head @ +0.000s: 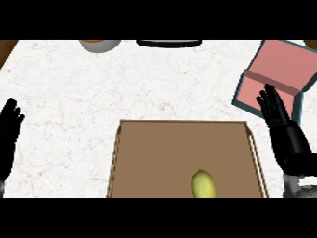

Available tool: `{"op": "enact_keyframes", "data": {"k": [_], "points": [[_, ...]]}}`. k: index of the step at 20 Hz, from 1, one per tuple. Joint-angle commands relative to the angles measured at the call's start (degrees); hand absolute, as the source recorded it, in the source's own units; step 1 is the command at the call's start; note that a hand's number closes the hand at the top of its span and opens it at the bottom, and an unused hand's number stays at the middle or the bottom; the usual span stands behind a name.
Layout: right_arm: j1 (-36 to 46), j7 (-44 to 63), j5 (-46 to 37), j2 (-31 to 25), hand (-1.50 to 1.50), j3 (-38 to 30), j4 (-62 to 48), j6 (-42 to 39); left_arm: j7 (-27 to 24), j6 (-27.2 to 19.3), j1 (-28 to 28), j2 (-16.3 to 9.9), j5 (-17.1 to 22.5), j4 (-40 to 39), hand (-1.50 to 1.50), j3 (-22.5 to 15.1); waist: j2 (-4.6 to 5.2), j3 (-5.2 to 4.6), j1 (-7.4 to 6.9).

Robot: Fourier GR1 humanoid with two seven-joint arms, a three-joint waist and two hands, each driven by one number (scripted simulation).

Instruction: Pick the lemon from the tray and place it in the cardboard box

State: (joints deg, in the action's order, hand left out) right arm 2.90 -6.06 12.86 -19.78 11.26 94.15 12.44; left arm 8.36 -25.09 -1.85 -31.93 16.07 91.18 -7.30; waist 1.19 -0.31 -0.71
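Nothing grasped yet; lemon (202,184) lying in the brown tray (147,158) at the surface's near edge; left hand (2,139) resting with straight fingers near the left edge; right hand (283,128) flat-fingered beside the tray, needing to cross and curl round it; cardboard box (284,69) toward the far right corner; white marbled surface (120,83); bowl (99,45) at the far edge.

Two black hands (2,139) (284,132) with slender fingers (270,100) on grey forearms (312,191).

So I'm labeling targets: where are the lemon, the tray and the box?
lemon (202,184), head view, middle of its yellow body.
tray (168,148), head view, bare brown floor.
box (284,62), head view, pink inner face.
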Motion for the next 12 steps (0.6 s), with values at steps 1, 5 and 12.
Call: {"op": "enact_keyframes", "data": {"k": [1,5,12], "points": [[-7.4,-7.1,-5.4,3.0,1.50,1.9,3.8,4.2,-2.7,1.1,-0.1,2.1,-1.0,-4.5,0.00,0.4,-1.25,0.28,1.38],[-13.7,-18.6,-13.9,5.5,1.50,1.4,15.8,15.7,-3.0,-1.6,-1.6,3.7,-0.7,-4.3,0.00,0.2,-2.88,0.10,6.58],[-31.6,-32.2,-25.6,15.1,-1.50,1.2,12.8,36.0,-4.2,-0.8,-1.5,7.5,0.8,-6.2,0.00,-0.9,-2.25,0.31,7.81]]}}
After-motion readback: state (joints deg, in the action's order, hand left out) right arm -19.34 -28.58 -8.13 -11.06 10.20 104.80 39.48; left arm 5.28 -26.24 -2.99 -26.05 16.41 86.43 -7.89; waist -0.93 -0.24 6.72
